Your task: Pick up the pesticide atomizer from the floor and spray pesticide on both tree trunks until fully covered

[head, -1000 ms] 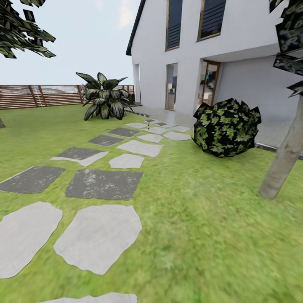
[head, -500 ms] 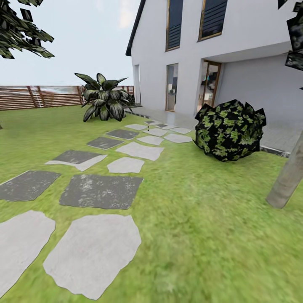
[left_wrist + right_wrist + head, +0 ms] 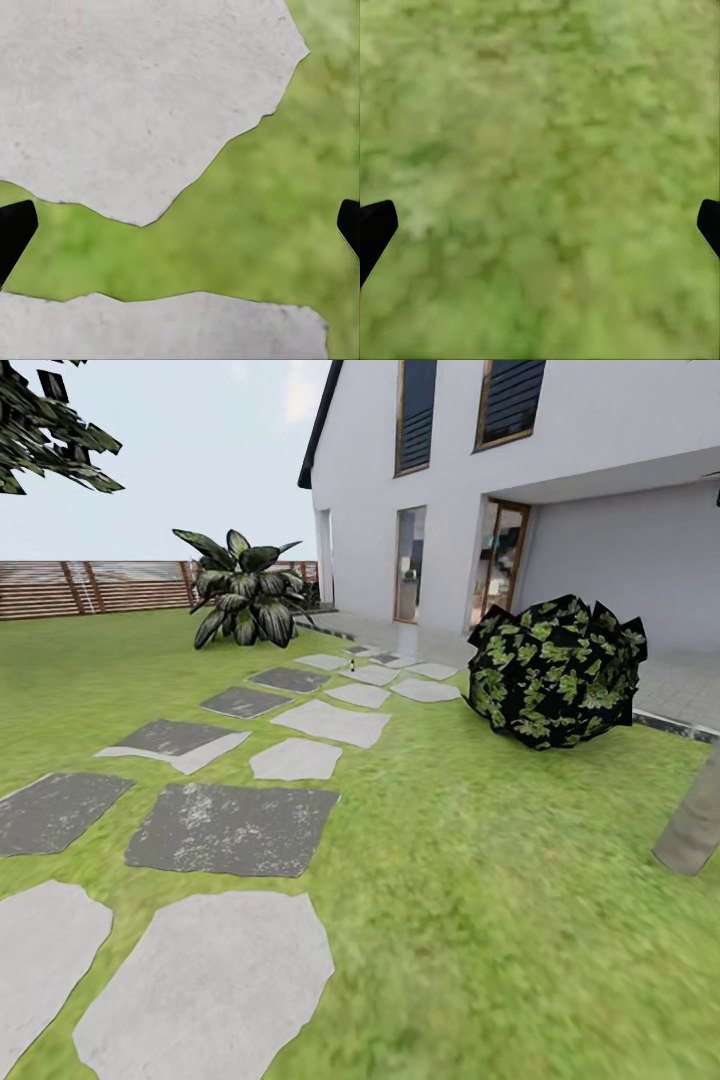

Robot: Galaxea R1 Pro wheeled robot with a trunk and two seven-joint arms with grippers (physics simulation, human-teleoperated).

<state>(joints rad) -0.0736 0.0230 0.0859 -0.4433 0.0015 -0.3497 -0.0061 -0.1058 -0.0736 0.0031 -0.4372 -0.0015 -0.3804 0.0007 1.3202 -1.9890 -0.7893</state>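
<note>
Atomizer looks to be the tiny dark object (image 3: 353,657) on the stepping-stone path (image 3: 232,827) at twelve o'clock, too small to confirm; likely light, rigid, best gripped at its neck. Tree trunk (image 3: 693,825) stands at three o'clock. Both grippers (image 3: 180,225) (image 3: 540,225) gape wide, empty.

My left gripper (image 3: 180,225): points down, fingers spread wide, nothing between them.
My left fingertips (image 3: 15,229): dark, one at each side edge of the left wrist view.
My right gripper (image 3: 540,225): also points down, fingers equally wide apart, holding nothing.
My right fingertips (image 3: 375,225): dark, at opposite edges.
</note>
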